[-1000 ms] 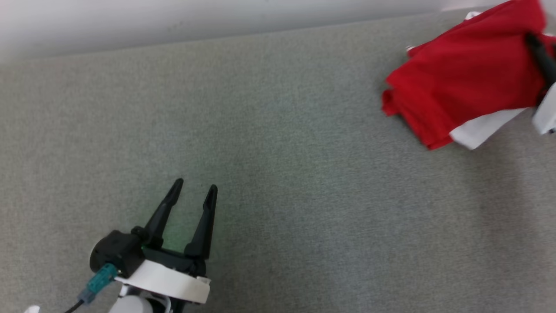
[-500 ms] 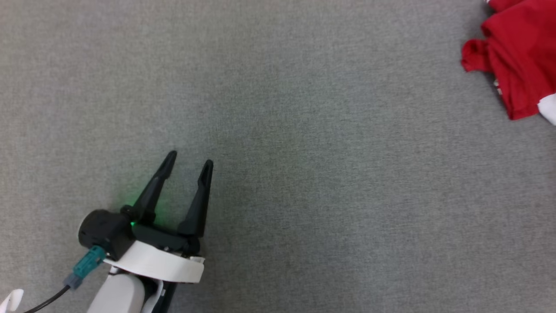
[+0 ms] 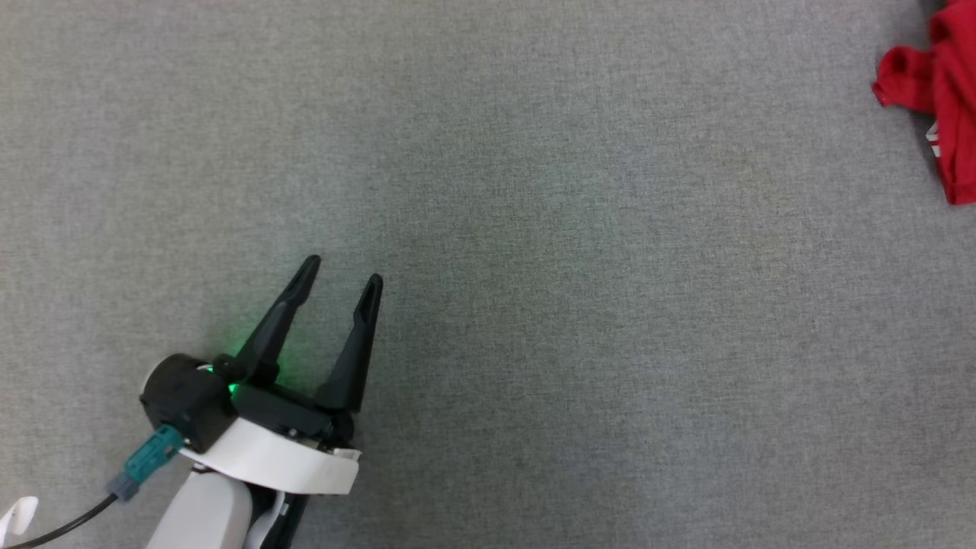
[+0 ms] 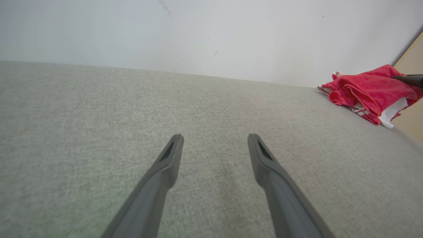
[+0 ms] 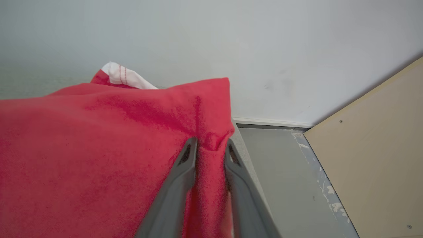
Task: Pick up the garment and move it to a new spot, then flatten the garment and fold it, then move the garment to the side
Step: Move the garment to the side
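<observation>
Right gripper (image 5: 211, 147) is pinched on a raised fold of the red garment (image 5: 99, 148), cloth bunched between both fingers. The garment lies crumpled at the far right corner of the grey worktop (image 3: 534, 191), close to the wall (image 4: 198, 33), white trim showing. It is soft, light and limp and likely to sag and drag, so a hem or corner hold would spread it better. Left gripper (image 3: 342, 272) is spread and holds nothing, well apart from the cloth. A beige panel (image 5: 380, 158) stands beside the worktop's edge and looks the only snag nearby.
</observation>
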